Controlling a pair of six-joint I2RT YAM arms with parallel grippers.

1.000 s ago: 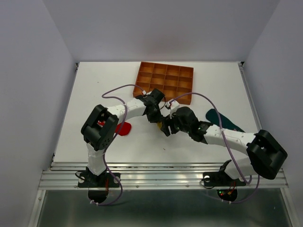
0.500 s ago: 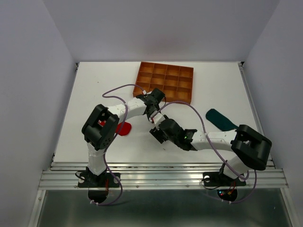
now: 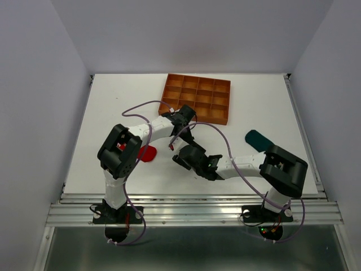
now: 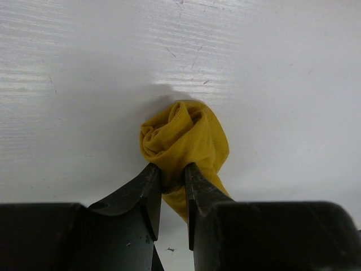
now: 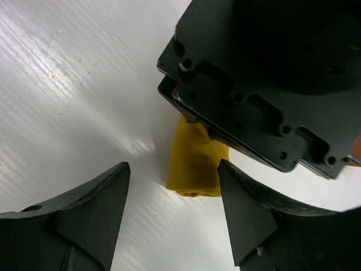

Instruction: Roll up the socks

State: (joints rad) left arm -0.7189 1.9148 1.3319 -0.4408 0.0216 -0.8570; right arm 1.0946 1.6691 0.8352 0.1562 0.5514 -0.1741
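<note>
The left jaws stand narrow, pinching the rolled yellow sock (image 4: 183, 141), which lies on the white bench (image 4: 271, 68) at the centre of the left wrist view. The right jaws gape wide and empty, with the sock just beyond them. Overhead, the left arm (image 3: 152, 129) reaches to mid-frame, unchanged. The right arm (image 3: 237, 165) has swung in low from the right, its elbow now hiding the lower end of the teal sock (image 3: 258, 139). The red sock (image 3: 148, 153) lies left of centre.

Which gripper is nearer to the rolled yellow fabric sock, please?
Left. The left gripper is shut on the rolled yellow fabric sock, pinching its fabric; the right gripper is open, facing the sock without touching it.
</note>
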